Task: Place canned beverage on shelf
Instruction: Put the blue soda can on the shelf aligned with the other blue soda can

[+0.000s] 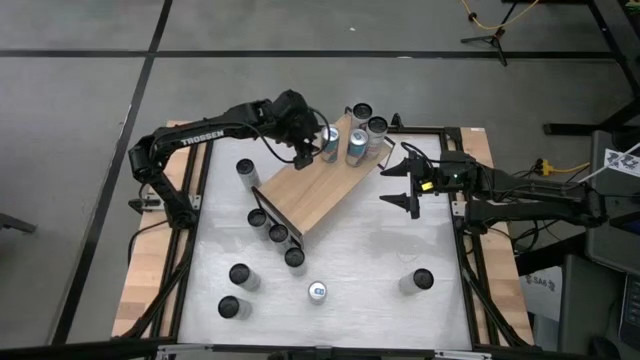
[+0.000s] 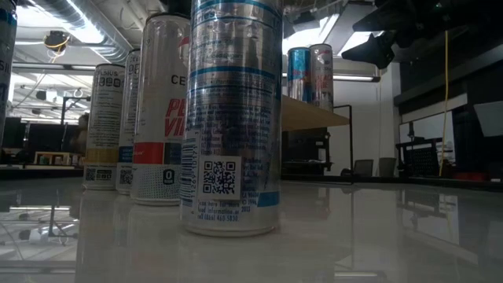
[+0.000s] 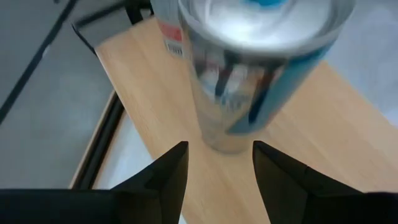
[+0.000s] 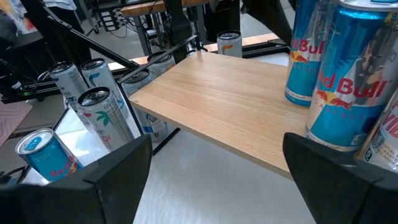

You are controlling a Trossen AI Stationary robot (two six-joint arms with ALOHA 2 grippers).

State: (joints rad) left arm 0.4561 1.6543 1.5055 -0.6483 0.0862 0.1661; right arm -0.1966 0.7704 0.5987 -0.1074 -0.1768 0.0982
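Observation:
The shelf [image 1: 318, 185], a light wooden board, lies slantwise across the table's middle. Several cans stand at its far end. One of them, a silver and blue can [image 3: 249, 74] [image 1: 328, 141], stands upright on the board just ahead of my left gripper [image 3: 219, 155] [image 1: 306, 153]. That gripper is about half open and slants down, with its fingertips a little short of the can's base. My right gripper [image 4: 217, 177] [image 1: 410, 186] hangs open off the shelf's right side and holds nothing. It faces two Red Bull cans [image 4: 351, 81] on the board.
More cans stand on the white table: several along the shelf's near left edge [image 1: 278, 233], two at the near left [image 1: 240, 275], one at the near middle [image 1: 318, 292] and one at the near right [image 1: 421, 280]. A black frame [image 1: 470, 250] borders the table.

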